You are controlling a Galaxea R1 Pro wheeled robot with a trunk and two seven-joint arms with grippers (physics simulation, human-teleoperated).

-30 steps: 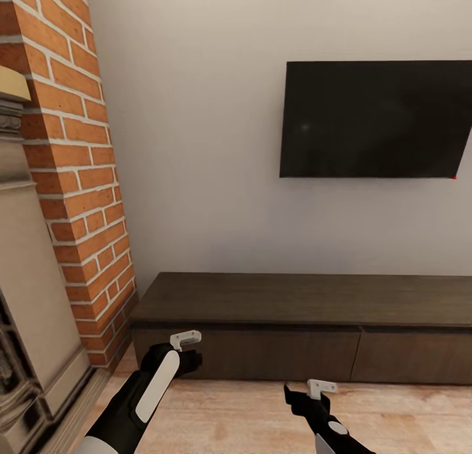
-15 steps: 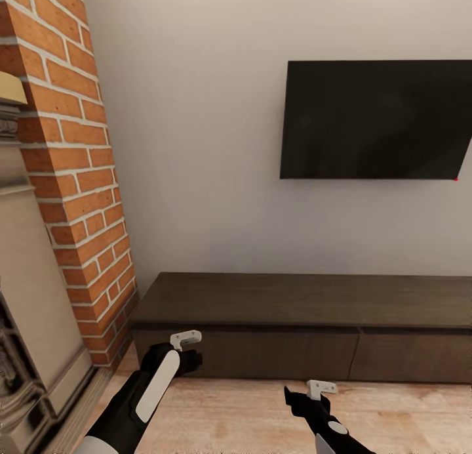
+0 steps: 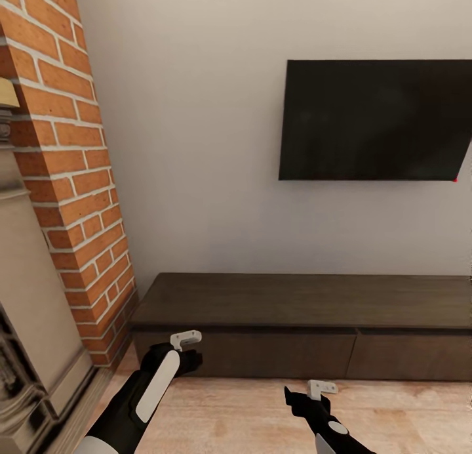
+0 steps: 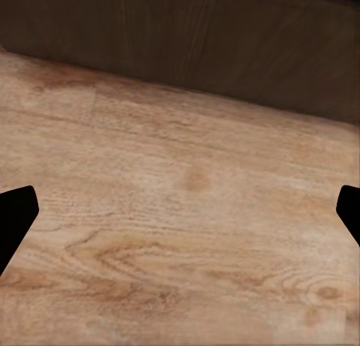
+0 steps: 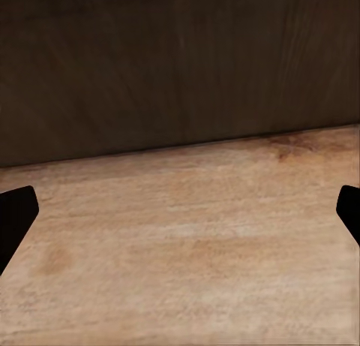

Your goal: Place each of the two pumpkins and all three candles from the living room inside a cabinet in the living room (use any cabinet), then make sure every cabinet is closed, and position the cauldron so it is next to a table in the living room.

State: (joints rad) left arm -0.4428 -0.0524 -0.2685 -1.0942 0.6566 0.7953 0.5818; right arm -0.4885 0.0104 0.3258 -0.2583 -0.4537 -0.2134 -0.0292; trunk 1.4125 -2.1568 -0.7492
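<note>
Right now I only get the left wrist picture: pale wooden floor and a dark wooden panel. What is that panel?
Observer: The front of a long low dark-brown wooden cabinet standing against a white wall.
Operator: Is it open anywhere?
Observer: No, the head view shows both flat drawer fronts flush and shut.
Operator: Anything hanging above it?
Observer: A flat black television is mounted on the wall.
Operator: And beside it?
Observer: A red brick column stands at its left end.
Operator: Where is the other claw?
Observer: The right claw hangs low over the floor, in front of the cabinet, holding nothing.
</note>
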